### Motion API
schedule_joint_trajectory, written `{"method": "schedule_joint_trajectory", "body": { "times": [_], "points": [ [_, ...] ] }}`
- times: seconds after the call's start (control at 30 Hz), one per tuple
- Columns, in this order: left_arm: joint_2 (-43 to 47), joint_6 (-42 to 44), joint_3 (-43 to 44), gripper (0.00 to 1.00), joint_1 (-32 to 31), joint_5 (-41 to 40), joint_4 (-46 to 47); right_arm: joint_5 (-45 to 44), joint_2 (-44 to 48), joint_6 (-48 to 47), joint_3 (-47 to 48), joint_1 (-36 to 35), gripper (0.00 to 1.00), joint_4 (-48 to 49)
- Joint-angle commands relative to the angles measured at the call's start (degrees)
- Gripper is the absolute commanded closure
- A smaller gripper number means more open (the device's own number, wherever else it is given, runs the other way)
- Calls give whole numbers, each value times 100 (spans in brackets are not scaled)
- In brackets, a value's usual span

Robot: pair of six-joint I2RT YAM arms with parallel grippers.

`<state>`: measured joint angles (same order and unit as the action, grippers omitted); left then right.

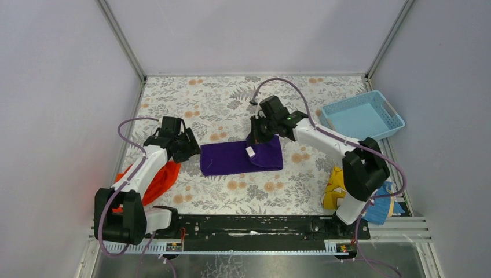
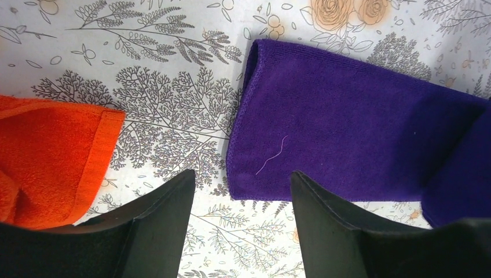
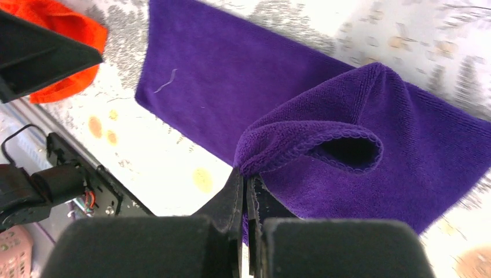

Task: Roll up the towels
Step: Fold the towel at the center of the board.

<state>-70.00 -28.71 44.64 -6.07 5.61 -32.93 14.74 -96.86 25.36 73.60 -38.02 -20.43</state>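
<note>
Floral table (image 1: 231, 98), purple towel (image 1: 231, 157) stretched left-right, right gripper (image 3: 245, 177) apparently pinching it

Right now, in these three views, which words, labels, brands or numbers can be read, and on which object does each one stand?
No text can be read in any view.
Small white tag on the deep purple cloth towel: too small to read.
Yellow-and-blue printed cloth: its print is too small and crumpled to read.
</note>
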Motion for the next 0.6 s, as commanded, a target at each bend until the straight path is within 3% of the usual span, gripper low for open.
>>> {"method": "schedule_joint_trajectory", "body": {
  "times": [0.0, 0.1, 0.4, 0.57],
  "points": [
    [-207, -99, -47, 40, -9, 197, 186, 381, -326, 257, 394, -214, 100, 359],
    [-312, -125, -50, 41, -18, 361, 215, -239, -126, 82, 285, -215, 100, 148],
    [-324, -45, 32, 41, -24, 384, 99, -3321, 552, -1557, 1011, -199, 100, -2391],
    [-235, -12, 27, 41, -20, 304, 54, -4599, 898, -2068, 1107, -88, 100, -3166]
  ]
}}
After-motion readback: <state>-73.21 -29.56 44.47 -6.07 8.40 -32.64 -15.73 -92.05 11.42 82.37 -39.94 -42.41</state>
